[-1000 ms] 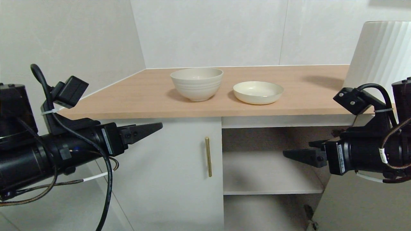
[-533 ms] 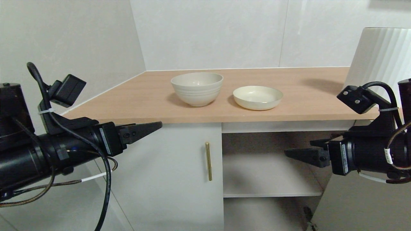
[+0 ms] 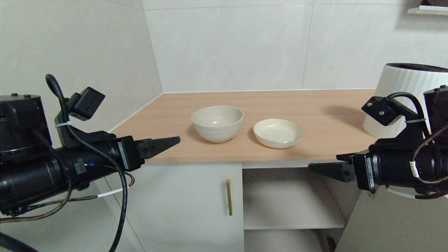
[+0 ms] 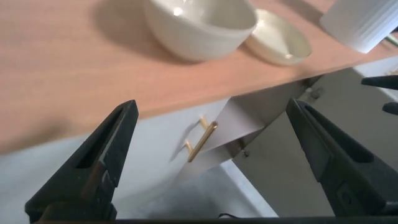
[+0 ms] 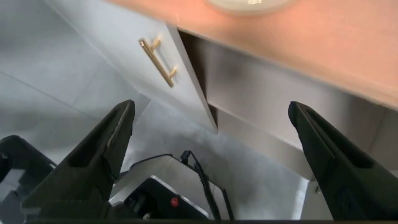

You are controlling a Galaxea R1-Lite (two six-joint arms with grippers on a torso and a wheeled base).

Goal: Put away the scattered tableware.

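A deep cream bowl (image 3: 217, 122) and a shallow cream dish (image 3: 278, 132) stand side by side on the wooden counter (image 3: 325, 105), apart from each other. My left gripper (image 3: 171, 141) hangs in front of the counter's front edge, left of the bowl, and is open with nothing in it. In the left wrist view the bowl (image 4: 199, 25) and dish (image 4: 277, 40) lie beyond the open left gripper (image 4: 211, 106). My right gripper (image 3: 315, 168) is open and empty, just below the counter edge, right of the dish. The right wrist view has the right gripper (image 5: 210, 107) before the open cabinet compartment (image 5: 267, 93).
Under the counter, the left cabinet door is closed and has a gold handle (image 3: 228, 197). The compartment to its right is open, with a white shelf (image 3: 294, 210) inside. A tall white ribbed container (image 3: 409, 91) stands on the counter at the right. Tiled walls close off the back and left.
The whole head view has shifted: the camera has risen, so the counter sits lower in the picture and its top shows more. Both grippers stay open at about the same places.
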